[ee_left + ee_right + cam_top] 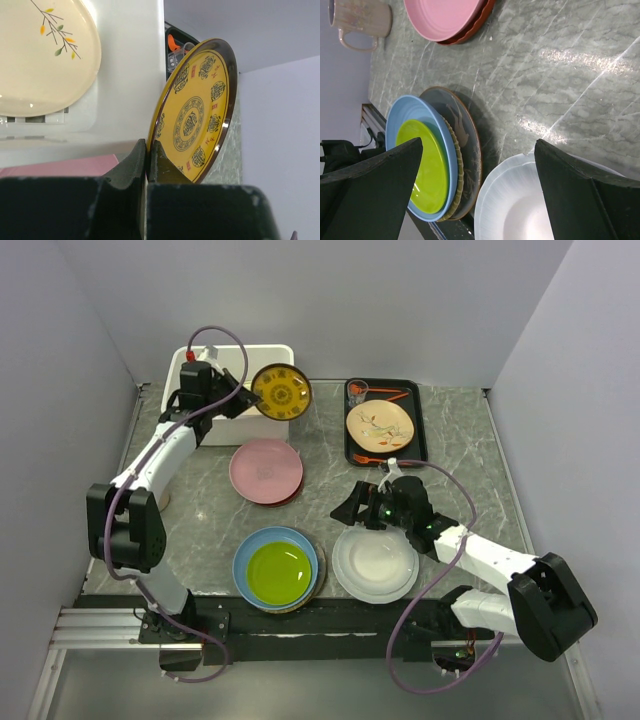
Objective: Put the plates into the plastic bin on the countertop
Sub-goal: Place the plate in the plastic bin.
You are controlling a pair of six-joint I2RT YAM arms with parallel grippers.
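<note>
We hold the gold plate (pixel 195 115) at the bin's (pixel 262 350) corner.
Our left gripper (pixel 148 150) clamps its rim; our right gripper (pixel 479 145) gapes wide by the white plate (pixel 515 210).

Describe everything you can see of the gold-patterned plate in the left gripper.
The gold-patterned round plate has a glossy yellow face with dark circular medallions, small red marks and a dark brown rim. It is held tilted, face up, its lower rim pinched by the shut left gripper. It hangs at the near right corner of the white plastic bin; whether they touch is unclear.
</note>
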